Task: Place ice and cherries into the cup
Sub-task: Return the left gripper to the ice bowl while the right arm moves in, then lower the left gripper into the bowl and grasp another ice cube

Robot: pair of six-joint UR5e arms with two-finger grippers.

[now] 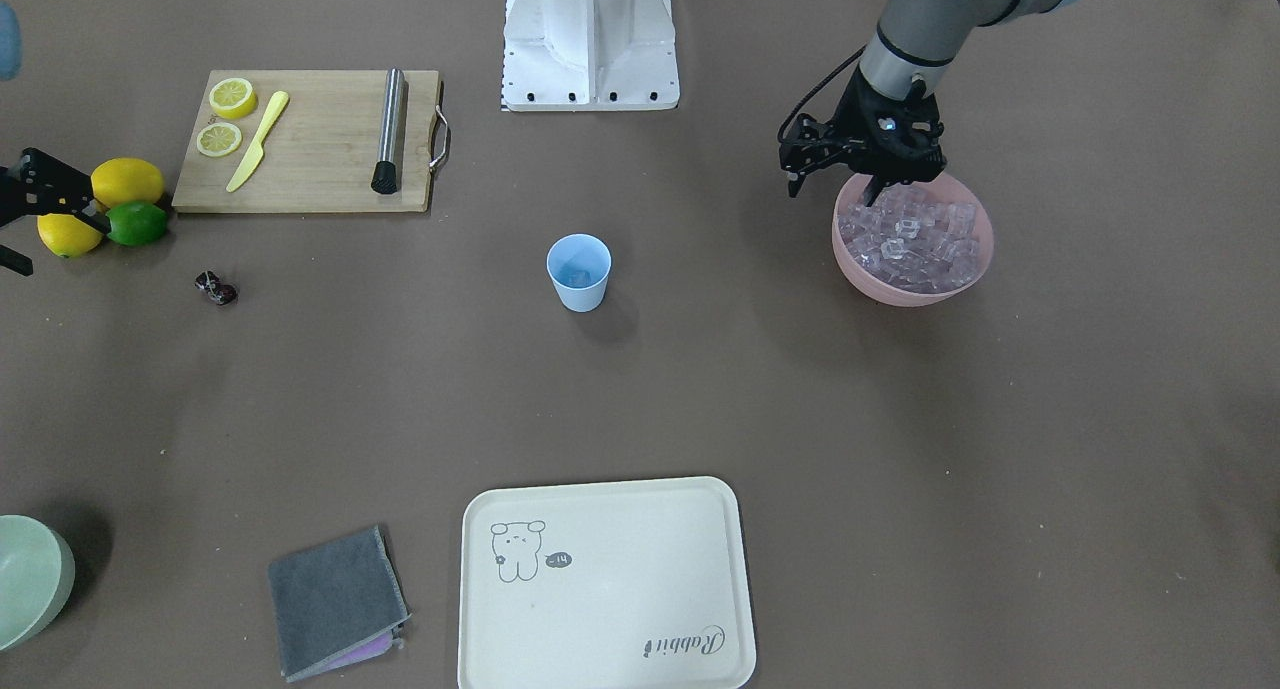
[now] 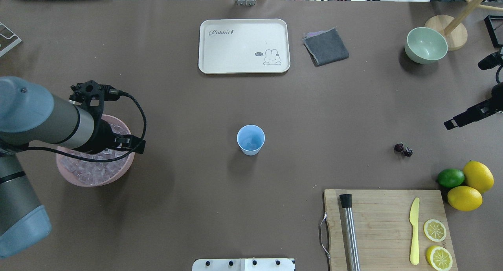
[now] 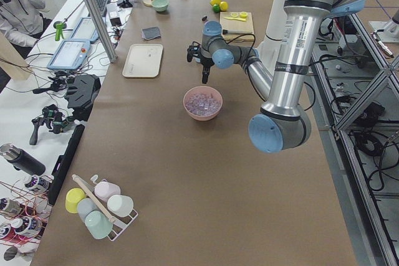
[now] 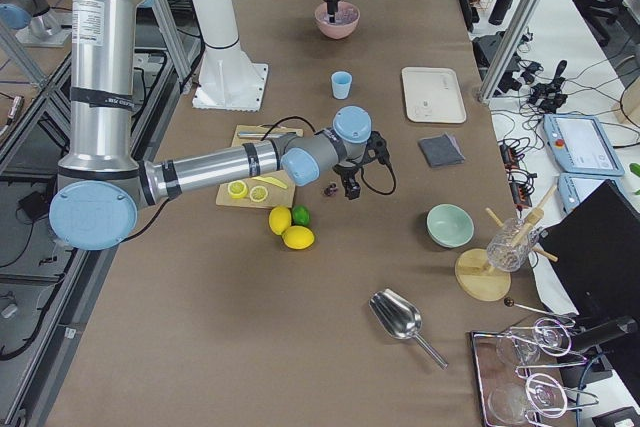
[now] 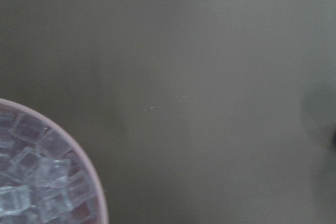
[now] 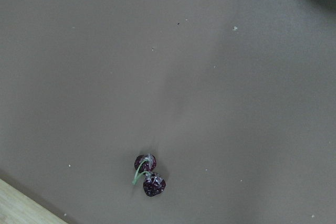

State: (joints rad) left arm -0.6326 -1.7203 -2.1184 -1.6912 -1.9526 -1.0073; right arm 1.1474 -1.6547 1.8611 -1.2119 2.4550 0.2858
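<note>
Overhead exterior | ice [image 2: 92, 170] heaped in pink bowl [image 2: 125, 169], surface's left | left claw [image 1: 876, 189] hangs over it, spread | cup [image 2: 250, 139] upright mid-surface | cherries [image 2: 403, 150] on bare surface, right, near lime [image 2: 450, 177] | right claw [image 4: 351, 190] near cherries, state: spread

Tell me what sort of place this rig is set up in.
Most likely a robotics lab: a teach pendant lies on the side desk, a person sits at it, and an aluminium frame post stands at the edge of the table.
</note>
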